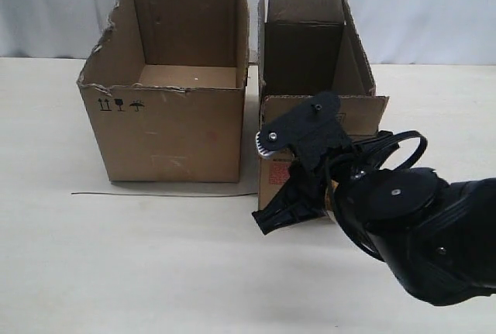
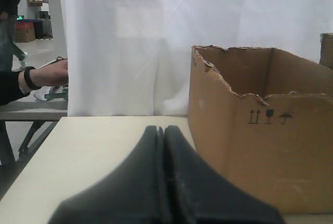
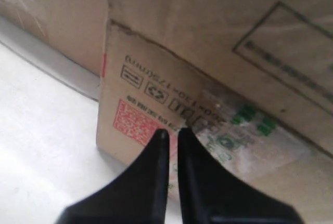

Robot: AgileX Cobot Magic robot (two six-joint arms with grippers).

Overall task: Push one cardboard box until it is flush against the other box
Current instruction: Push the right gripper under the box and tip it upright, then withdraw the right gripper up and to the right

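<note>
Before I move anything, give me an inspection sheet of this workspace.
Surface: pale table, matte.
Job's things: narrow red-printed carton and wider torn-rim carton side by side, slim gap between; not flush.
Clutter: thin dark strand on the table before the torn-rim carton.
Grippers: right gripper shut, tips close to the narrow carton's red sticker; left gripper shut, raised well over the table.
Cables: black cable loops at the right wrist.
Surroundings: white curtain behind; person's arm with black wristband beside another table.
</note>
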